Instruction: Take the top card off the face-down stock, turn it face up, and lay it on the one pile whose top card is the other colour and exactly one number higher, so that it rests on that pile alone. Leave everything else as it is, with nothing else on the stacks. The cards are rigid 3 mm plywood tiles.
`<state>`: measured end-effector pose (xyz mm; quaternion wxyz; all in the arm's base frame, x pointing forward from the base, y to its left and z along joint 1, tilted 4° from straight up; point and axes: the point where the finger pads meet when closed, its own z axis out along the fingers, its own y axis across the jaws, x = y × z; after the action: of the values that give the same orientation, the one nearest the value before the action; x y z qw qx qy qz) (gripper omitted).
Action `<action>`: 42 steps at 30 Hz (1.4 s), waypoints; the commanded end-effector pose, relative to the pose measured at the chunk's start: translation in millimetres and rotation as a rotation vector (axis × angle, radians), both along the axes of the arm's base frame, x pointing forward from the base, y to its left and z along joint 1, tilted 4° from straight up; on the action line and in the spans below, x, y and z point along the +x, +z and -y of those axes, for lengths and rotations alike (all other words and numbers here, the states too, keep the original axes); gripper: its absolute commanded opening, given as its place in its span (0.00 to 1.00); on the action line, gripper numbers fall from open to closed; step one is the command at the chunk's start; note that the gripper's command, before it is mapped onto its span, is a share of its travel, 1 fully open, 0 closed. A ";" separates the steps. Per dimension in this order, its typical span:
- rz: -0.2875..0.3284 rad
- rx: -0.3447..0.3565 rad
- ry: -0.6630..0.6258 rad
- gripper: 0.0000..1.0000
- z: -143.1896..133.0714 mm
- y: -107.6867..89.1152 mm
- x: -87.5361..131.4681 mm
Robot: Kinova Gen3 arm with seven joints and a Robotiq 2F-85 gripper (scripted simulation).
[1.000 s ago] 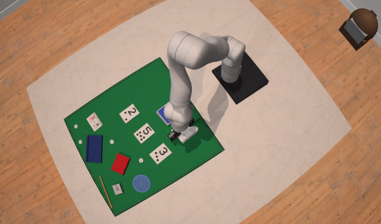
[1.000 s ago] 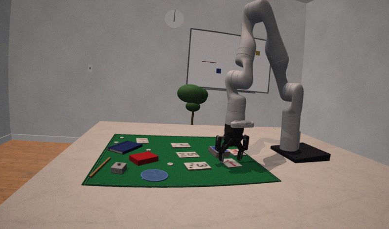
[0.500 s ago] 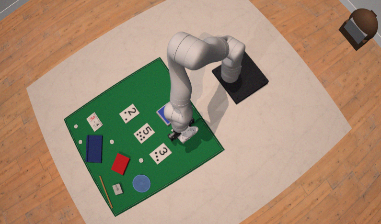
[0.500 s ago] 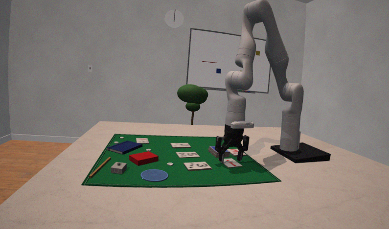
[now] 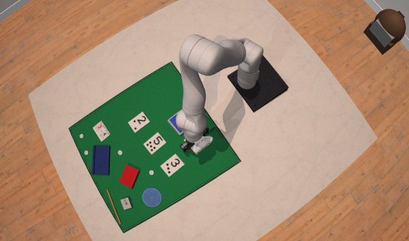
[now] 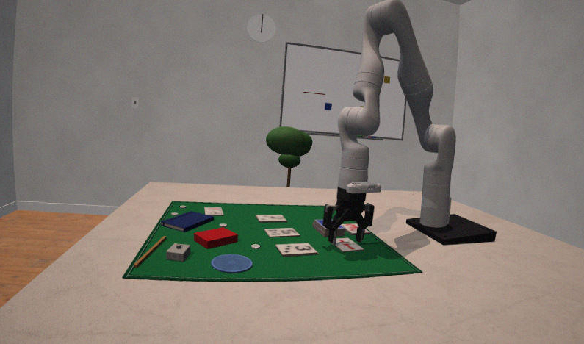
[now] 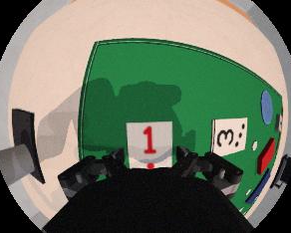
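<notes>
A face-up card with a red 1 [image 6: 348, 245] [image 7: 148, 140] lies flat on the green mat [image 5: 157, 89] [image 6: 370, 262] near its right edge. My gripper [image 5: 188, 147] [image 6: 347, 236] [image 7: 149, 153] is open and hangs low over this card, one finger on each side of it; the arm hides the card in the overhead view. The blue-backed stock [image 5: 173, 122] [image 6: 321, 225] is just behind the gripper. Three face-up piles lie to the left: a black 2 [image 5: 139, 121] [image 6: 271, 217], a black 5 [image 5: 155, 142] [image 6: 281, 232] and a black 3 [image 5: 172, 165] [image 6: 296, 248] [image 7: 229, 136].
On the mat's left part are a blue book [image 5: 101, 159] [image 6: 186, 220], a red box [image 5: 129, 175] [image 6: 215, 237], a blue disc [image 5: 152, 197] [image 6: 231, 262], a small grey block [image 5: 126, 203], a pencil [image 5: 113, 206], a small printed card [image 5: 101, 130] and white tokens. The arm's black base [image 5: 271, 86] stands off the mat.
</notes>
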<state>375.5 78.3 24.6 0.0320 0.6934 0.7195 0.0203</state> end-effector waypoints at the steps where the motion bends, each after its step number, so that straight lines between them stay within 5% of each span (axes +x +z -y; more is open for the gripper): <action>1: 0.001 0.000 0.000 0.85 -0.1 -0.5 0.3; 27: 0.001 0.000 0.000 0.85 -0.1 -2.2 0.4; 28: 0.001 0.000 0.000 0.72 -0.1 -2.2 0.4; 42: 0.001 0.000 0.000 0.72 -0.1 -2.2 0.4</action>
<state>375.5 78.3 21.9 0.0318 0.6934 0.7196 0.0200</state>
